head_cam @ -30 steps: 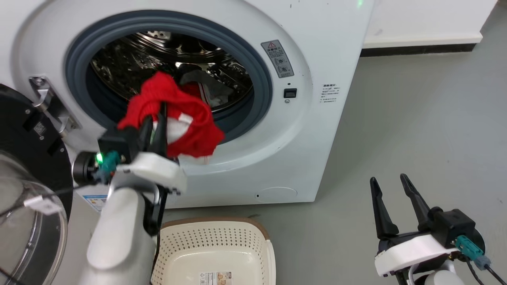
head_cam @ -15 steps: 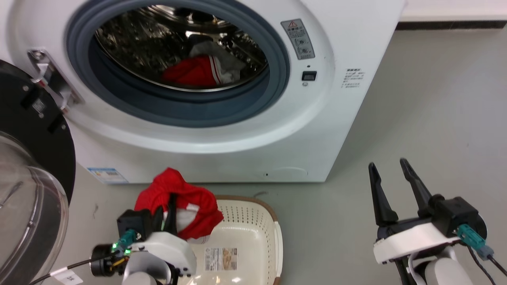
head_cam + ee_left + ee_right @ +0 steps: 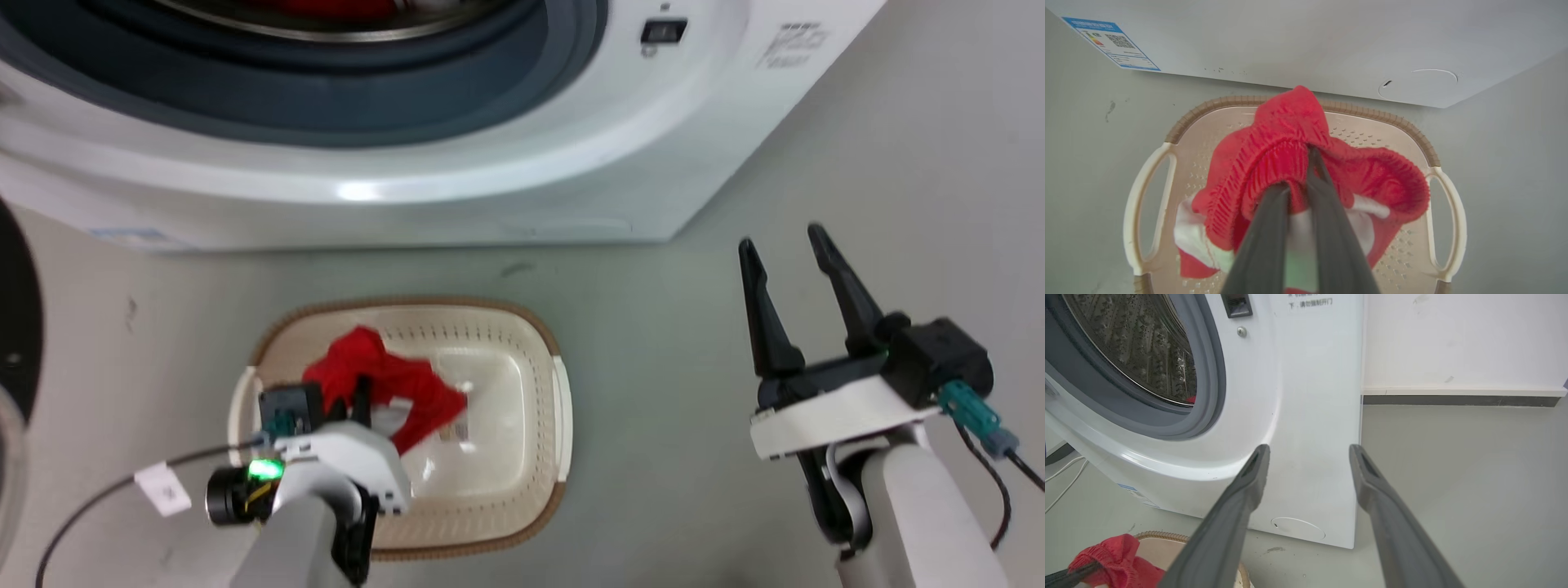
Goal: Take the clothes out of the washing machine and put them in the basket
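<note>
Garment (image 3: 1290, 130), ribbed red and white, clamped by left pincer (image 3: 1297, 169) over basket (image 3: 1372, 114); right pincer (image 3: 1308, 451) spread, empty.

left gripper (image 3: 1300, 171), seemingly clamped; right gripper (image 3: 780, 238), spread

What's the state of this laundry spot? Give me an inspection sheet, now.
Surface: grey floor, a few dark scuffs.
Job's things: basket on the floor before the washing machine; one red garment over its inside, not released; a bit of red inside the drum.
Clutter: nothing seen.
Grippers: left gripper shut on the garment; right gripper open, empty, above the floor.
Cables: black tagged cable by the left arm; cable with teal plug at the right wrist; white cords on the floor.
Surroundings: white wall, dark skirting; machine's door open at left.
</note>
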You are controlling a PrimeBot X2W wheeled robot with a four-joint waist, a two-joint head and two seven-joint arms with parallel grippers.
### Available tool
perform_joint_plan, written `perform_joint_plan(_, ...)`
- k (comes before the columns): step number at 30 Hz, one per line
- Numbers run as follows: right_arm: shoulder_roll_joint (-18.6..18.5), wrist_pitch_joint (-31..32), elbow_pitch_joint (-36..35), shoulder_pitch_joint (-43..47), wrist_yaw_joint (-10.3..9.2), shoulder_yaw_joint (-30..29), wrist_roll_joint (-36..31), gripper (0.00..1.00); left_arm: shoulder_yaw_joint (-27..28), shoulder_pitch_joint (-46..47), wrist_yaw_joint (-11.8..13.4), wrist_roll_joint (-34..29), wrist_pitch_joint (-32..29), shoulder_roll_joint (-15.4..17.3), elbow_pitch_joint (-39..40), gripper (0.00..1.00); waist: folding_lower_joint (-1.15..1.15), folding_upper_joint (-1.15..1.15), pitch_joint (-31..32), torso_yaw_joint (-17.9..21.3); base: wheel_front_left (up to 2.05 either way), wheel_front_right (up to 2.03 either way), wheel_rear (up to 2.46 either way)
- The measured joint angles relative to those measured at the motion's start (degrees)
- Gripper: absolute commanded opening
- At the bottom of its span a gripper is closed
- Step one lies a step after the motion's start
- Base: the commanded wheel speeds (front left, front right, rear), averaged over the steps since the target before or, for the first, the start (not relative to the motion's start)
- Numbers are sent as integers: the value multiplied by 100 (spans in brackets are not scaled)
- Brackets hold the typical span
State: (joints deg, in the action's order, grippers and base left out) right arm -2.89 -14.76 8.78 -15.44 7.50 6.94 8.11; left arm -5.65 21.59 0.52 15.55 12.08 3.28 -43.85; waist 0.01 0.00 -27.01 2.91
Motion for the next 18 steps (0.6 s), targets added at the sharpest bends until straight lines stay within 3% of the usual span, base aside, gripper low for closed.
perform_joint_plan(11,-1,-21,-24,-766,1,381,131,100,112,1717,22,94,212,223,-1990,0,1,0,-1541,320,0,0,0)
perform_joint_plan(18,0,-25,-86,-930,1,490,232,100,120,2056,45,146,211,335,-2657,0,1,0,-2028,562,0,0,0)
